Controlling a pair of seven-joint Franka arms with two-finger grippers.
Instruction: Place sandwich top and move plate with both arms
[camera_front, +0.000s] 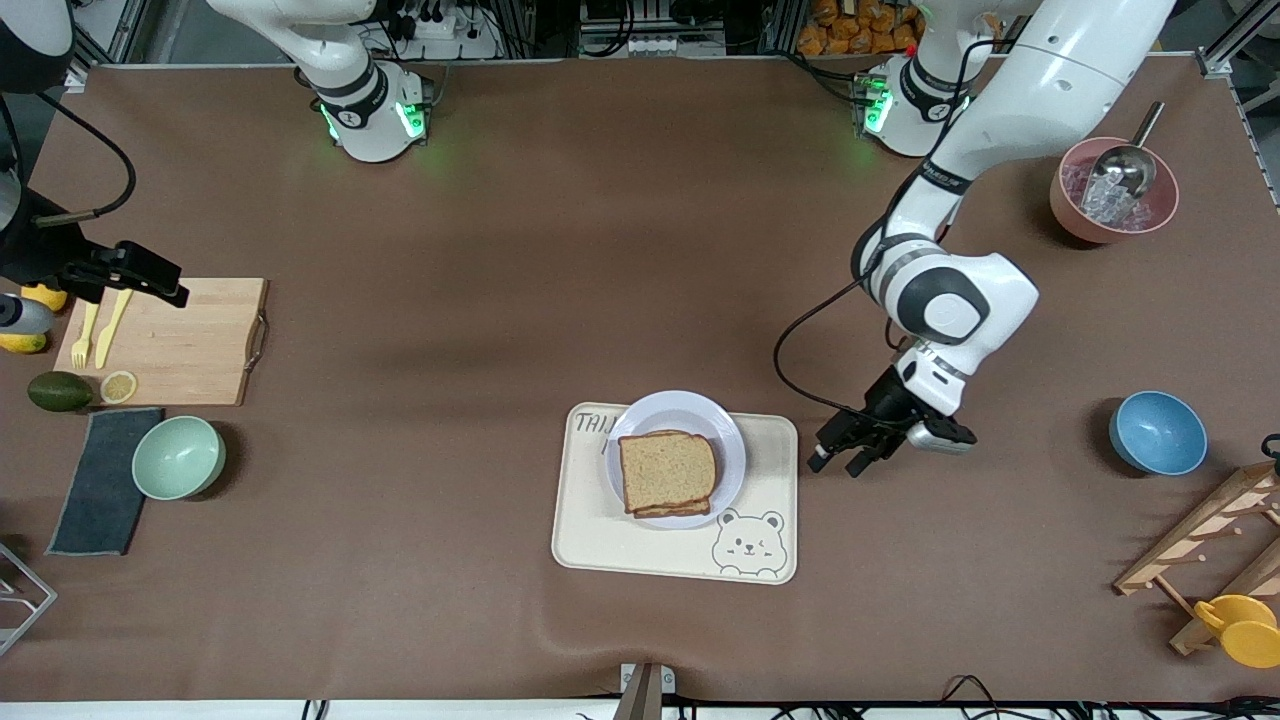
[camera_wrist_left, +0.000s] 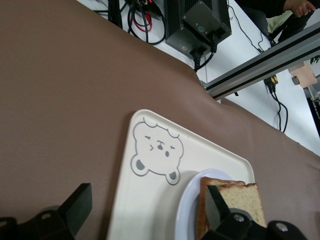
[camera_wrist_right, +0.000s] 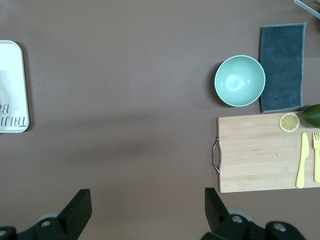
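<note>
Brown sandwich top (camera_front: 667, 470) lies beside open left tool (camera_front: 845, 452).

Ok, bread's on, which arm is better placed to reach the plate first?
Left. The left gripper hangs open beside the tray, close to the plate; the right gripper is open over the cutting board.

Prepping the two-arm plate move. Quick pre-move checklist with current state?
1. Top slice on sandwich, on plate: ok.
2. Plate sits on tray: ok.
3. Left pincer open, empty, beside tray: ok.
4. Right pincer open, empty: ok.
5. Right pincer near plate: not ok, it is over the cutting board.
6. Room for fingers under plate rim: cannot tell.
</note>
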